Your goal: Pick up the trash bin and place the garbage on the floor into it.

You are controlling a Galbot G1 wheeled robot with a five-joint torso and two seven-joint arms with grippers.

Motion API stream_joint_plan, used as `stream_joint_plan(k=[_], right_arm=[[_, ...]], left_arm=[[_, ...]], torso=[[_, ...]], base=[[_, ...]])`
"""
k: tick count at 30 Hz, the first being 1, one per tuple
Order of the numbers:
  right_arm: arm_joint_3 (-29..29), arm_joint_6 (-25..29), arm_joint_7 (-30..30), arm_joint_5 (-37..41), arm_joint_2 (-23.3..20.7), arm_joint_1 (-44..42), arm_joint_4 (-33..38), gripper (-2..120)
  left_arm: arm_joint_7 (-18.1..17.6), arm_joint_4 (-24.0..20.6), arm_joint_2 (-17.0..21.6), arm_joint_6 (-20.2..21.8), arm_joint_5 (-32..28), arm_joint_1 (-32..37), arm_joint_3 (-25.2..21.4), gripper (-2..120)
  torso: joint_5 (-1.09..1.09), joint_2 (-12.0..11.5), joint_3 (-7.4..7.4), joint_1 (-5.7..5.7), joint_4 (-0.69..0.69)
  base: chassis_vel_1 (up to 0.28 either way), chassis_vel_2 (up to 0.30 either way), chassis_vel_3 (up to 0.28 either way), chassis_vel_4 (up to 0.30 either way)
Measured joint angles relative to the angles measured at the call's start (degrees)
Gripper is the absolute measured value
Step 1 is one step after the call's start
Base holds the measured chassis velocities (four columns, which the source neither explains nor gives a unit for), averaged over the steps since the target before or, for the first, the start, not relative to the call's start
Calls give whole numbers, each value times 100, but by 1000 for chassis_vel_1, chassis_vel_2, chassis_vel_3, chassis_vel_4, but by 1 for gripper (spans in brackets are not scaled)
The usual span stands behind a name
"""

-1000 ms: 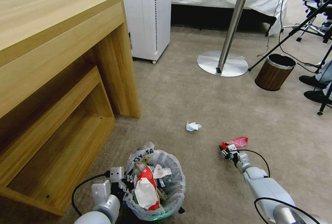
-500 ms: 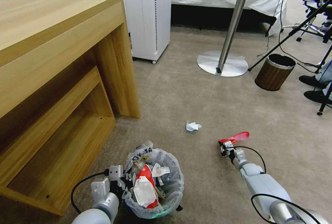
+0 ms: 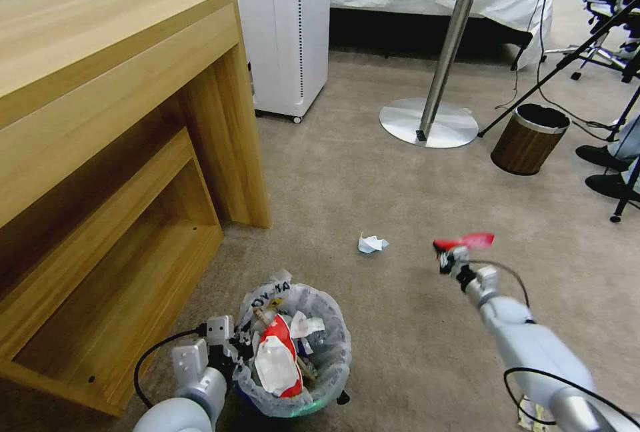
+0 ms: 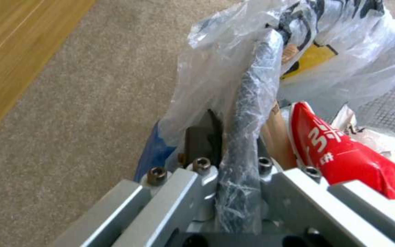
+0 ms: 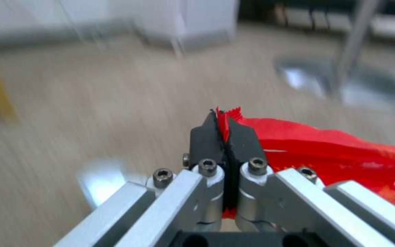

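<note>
The trash bin (image 3: 293, 359), dark with a crinkly printed white bag, hangs low at the bottom centre, stuffed with red and white wrappers. My left gripper (image 3: 235, 351) is shut on its rim (image 4: 248, 113); the bag-covered rim runs between the fingers (image 4: 202, 137) in the left wrist view. To the right, my right gripper (image 3: 445, 257) is shut on a red packet (image 3: 467, 242) and holds it above the beige floor (image 3: 373, 172). In the right wrist view the fingertips pinch the red packet (image 5: 325, 147) by its serrated edge. A crumpled white-and-blue wrapper (image 3: 371, 243) lies on the carpet ahead.
A wooden desk (image 3: 113, 139) with a low shelf stands at left, a white unit (image 3: 283, 25) behind it. A round table's metal base (image 3: 429, 123), a brown wood-grain bin (image 3: 530, 139), tripod legs and cables, and a person's shoes (image 3: 610, 172) occupy the right.
My right gripper has lifted the red packet off the carpet and risen up and a little to the right. The bin in my left gripper has shifted slightly away from me.
</note>
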Motion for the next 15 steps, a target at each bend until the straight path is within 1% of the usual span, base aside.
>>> stream_joint_plan(k=[1,3,4,6,8,9,10,12,13,15], right_arm=[[-27,49,-197,273,-84,-1,280,0],[-101,219,-635,871,-212,33,804,0],[-101,219,-635,871,-212,33,804,0],[-202,257,-898,1445,-359,91,1570,0],[-376,259,-976,1781,-460,131,2206,0],[-376,259,-976,1781,-460,131,2206,0],[-533,233,-1008,1961,-512,136,2613,0],[-816,186,-1017,2113,-537,142,3037,0],[-816,186,-1017,2113,-537,142,3037,0],[-1283,99,-966,2176,-487,162,3341,0]], left_arm=[[-9,-4,10,0,-56,-44,1,0],[-46,-5,42,-3,-187,-161,47,0],[-46,-5,42,-3,-187,-161,47,0],[-103,24,90,-8,-343,-349,140,0],[-150,97,103,-12,-481,-548,238,0],[-150,97,103,-12,-481,-548,238,0],[-185,155,94,-13,-577,-708,325,0],[-230,230,66,-21,-688,-938,449,0],[-230,230,66,-21,-688,-938,449,0],[-307,316,15,-28,-825,-1233,614,0]], torso=[[-1,0,0,0,1],[-1,0,0,0,-1],[-1,0,0,0,-1],[-2,0,0,0,0],[-4,0,0,0,1],[-4,0,0,0,1],[-1,0,0,0,1],[-4,0,-1,0,0],[-4,0,-1,0,0],[-2,0,0,0,-1]], base=[[0,0,0,0],[0,0,0,0],[0,0,0,0],[0,0,0,0],[0,0,0,0],[0,0,0,0],[0,0,0,0],[0,0,0,0],[0,0,0,0],[0,0,0,0]])
